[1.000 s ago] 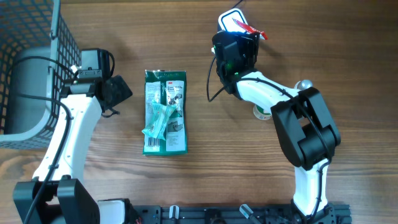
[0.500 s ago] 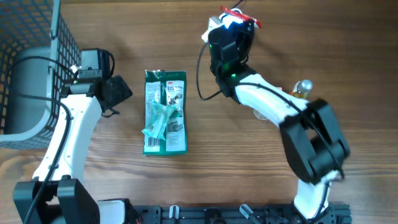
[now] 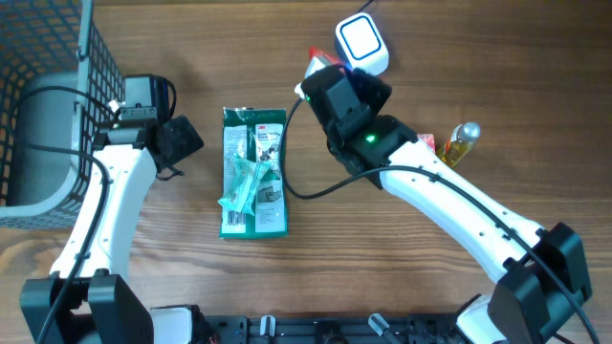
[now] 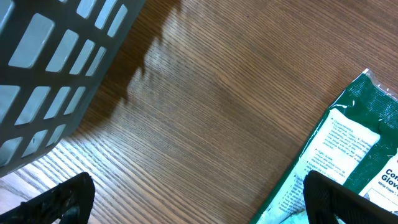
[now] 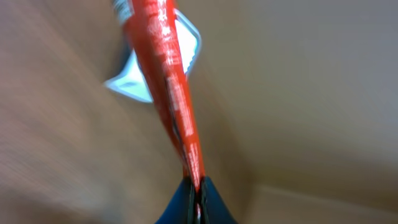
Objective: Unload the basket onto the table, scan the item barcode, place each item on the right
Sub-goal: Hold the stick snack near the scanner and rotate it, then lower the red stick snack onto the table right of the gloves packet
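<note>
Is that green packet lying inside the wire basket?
No, the green packet lies flat on the wooden table, clearly apart from the basket at the far left.

the glove packet (image 3: 253, 172) lies flat on the table (image 3: 239, 57), about midway across it, with its long side running away from me. left of it and farther back stands the wire basket (image 3: 57, 86), at the table's left edge. my left claw (image 3: 184, 141) hangs between basket and packet, just beside the packet's left side and apart from it. near the packet's far right corner is my right claw (image 3: 311, 81), with the thin sachet (image 5: 171, 93) pinched in it. the scanner (image 3: 362, 40) sits right of the packet and farther back. the small bottle (image 3: 461, 141) lies well to the packet's right. the shape behind the sachet in my right wrist view may be the scanner.
</note>
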You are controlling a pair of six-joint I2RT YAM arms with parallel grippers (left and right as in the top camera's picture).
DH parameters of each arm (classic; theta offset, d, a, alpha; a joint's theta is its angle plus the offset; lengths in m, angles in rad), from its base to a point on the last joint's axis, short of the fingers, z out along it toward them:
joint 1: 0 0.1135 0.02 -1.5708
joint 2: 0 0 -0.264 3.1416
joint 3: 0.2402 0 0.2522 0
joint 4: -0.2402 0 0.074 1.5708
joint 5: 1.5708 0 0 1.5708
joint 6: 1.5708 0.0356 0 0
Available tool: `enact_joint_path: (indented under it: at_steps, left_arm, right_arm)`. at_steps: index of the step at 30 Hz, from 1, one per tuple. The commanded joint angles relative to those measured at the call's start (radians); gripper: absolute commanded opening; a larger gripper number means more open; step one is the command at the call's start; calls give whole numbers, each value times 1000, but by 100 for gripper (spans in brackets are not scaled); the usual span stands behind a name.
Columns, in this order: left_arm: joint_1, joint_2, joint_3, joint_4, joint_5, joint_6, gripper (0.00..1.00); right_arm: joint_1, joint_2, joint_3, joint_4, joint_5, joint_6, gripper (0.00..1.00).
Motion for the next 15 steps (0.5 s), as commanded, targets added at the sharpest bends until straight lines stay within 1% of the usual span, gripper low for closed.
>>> enact_joint_path:
  at_steps: [1, 3, 5, 7, 8, 12, 15]
  left_arm:
    - [4, 7, 5, 0, -2, -10, 100]
    - [3, 7, 5, 0, -2, -10, 100]
    - [4, 6, 5, 0, -2, -10, 100]
    - [4, 7, 5, 0, -2, -10, 100]
    - [3, 7, 5, 0, -2, -10, 100]
    - [3, 6, 5, 0, -2, -10, 100]
    - [4, 7, 5, 0, -2, -10, 100]
  right_arm:
    - [3, -23, 1, -134, -361, 471, 4]
    - [3, -23, 0, -219, -510, 635, 4]
    - [3, -23, -10, -285, -614, 787, 4]
    - [3, -23, -26, -342, -671, 889, 5]
    - [3, -23, -37, -397, -695, 961, 4]
    - [3, -23, -39, -483, -706, 1104, 5]
    - [3, -21, -39, -527, -713, 1138, 4]
